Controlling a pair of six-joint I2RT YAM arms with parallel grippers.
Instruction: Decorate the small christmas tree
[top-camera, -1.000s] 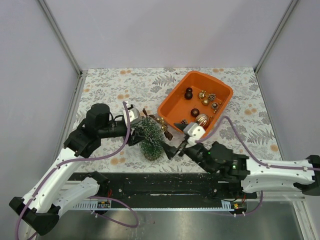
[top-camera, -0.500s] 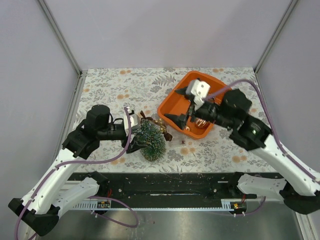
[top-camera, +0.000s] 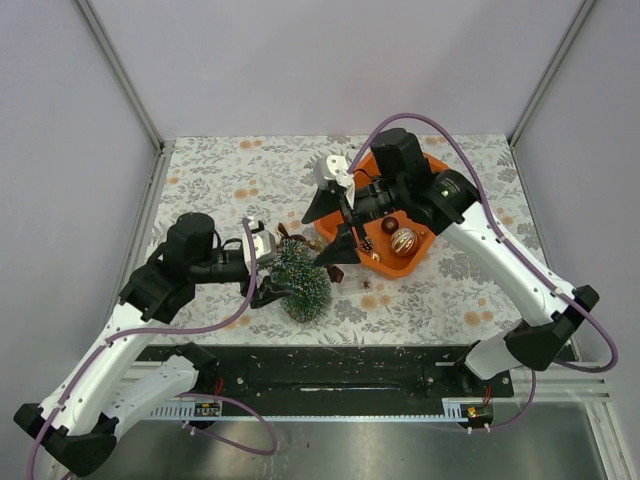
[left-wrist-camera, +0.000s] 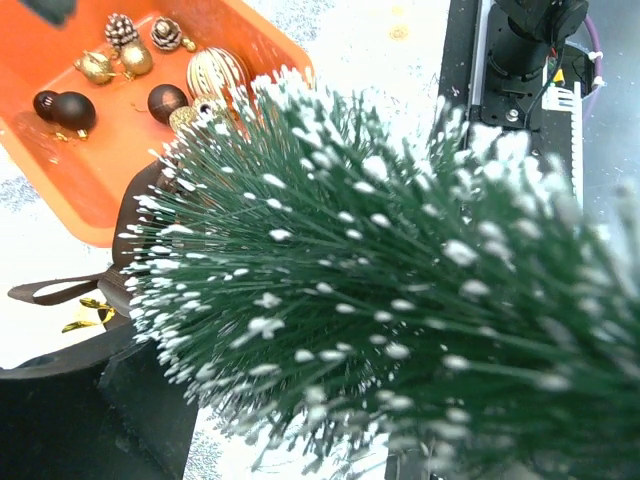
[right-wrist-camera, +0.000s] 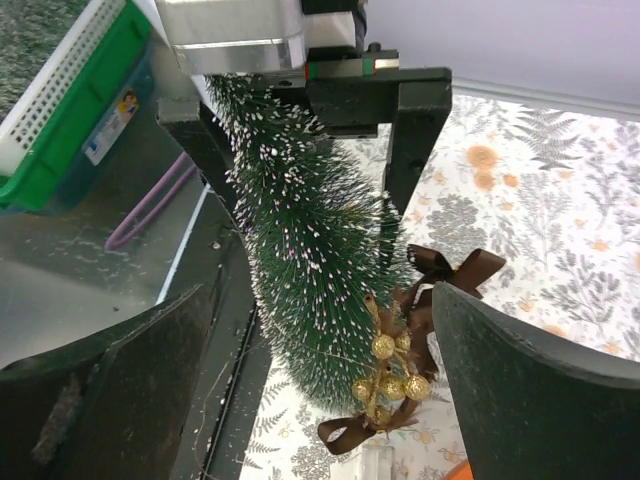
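The small christmas tree (top-camera: 303, 287) stands upright on the table, dark green and frosted. My left gripper (top-camera: 266, 279) is shut on its top end. The tree fills the left wrist view (left-wrist-camera: 380, 280) and stands in the middle of the right wrist view (right-wrist-camera: 315, 260). A sprig of gold berries with brown bows (top-camera: 320, 248) rests against the tree's side, also seen in the right wrist view (right-wrist-camera: 398, 372). My right gripper (top-camera: 327, 234) is wide open and empty, hovering over the sprig; in its own view (right-wrist-camera: 320, 400) the sprig sits between its jaws.
An orange tub (top-camera: 436, 178) at the back right holds several small gold and brown baubles and a striped gold ball (top-camera: 403, 240). It shows in the left wrist view (left-wrist-camera: 60, 190) too. A black rail runs along the table's near edge (top-camera: 330, 368).
My right arm swung from the near edge beside the tree up over the tub, then left to above the sprig. My left gripper kept hold of the tree and barely moved.
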